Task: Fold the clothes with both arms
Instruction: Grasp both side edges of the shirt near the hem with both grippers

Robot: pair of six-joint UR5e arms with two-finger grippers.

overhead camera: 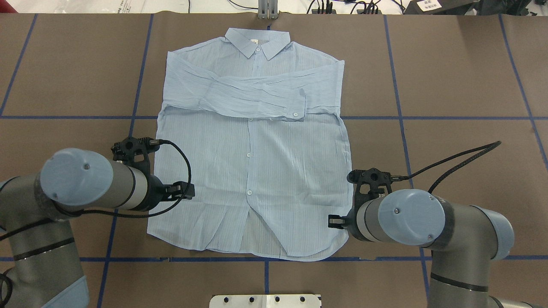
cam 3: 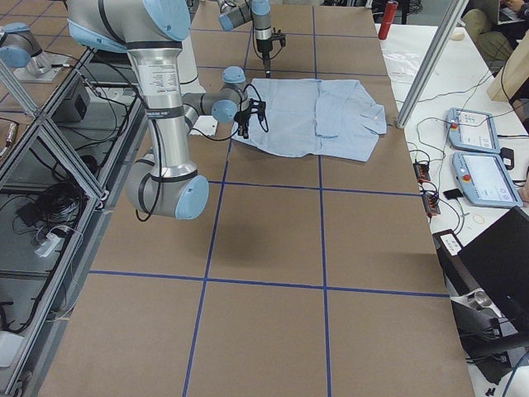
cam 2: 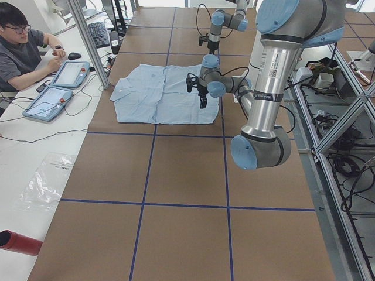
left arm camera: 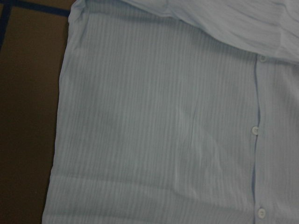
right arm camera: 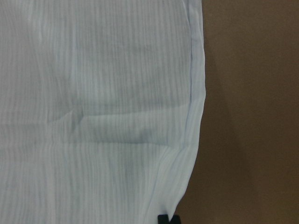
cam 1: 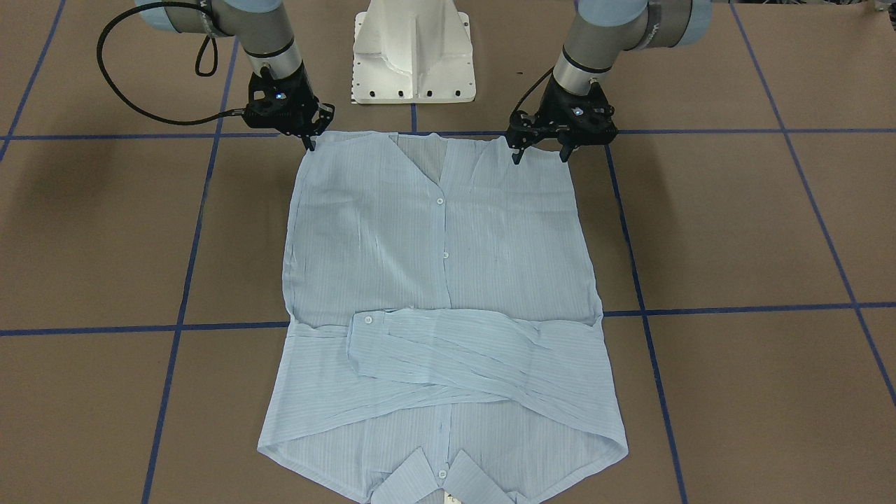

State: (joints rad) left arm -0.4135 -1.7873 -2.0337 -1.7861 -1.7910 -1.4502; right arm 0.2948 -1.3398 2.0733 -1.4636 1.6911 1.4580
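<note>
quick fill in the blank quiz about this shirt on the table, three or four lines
1. The shirt lies flat with its buttons facing ___.
2. In the overhead view its collar is at the ___.
3. The number of sleeves folded across its front is ___.
4. The tape lines on the table are ___.

Missing words: up; top; two; blue

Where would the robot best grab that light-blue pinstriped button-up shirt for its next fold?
Take the light-blue pinstriped button-up shirt by its two hem corners, on the edge nearest the robot, coming straight down from above. The sleeves already lie crossed over the chest and the body lies flat, so that hem is probably the free edge to lift towards the collar.
</note>
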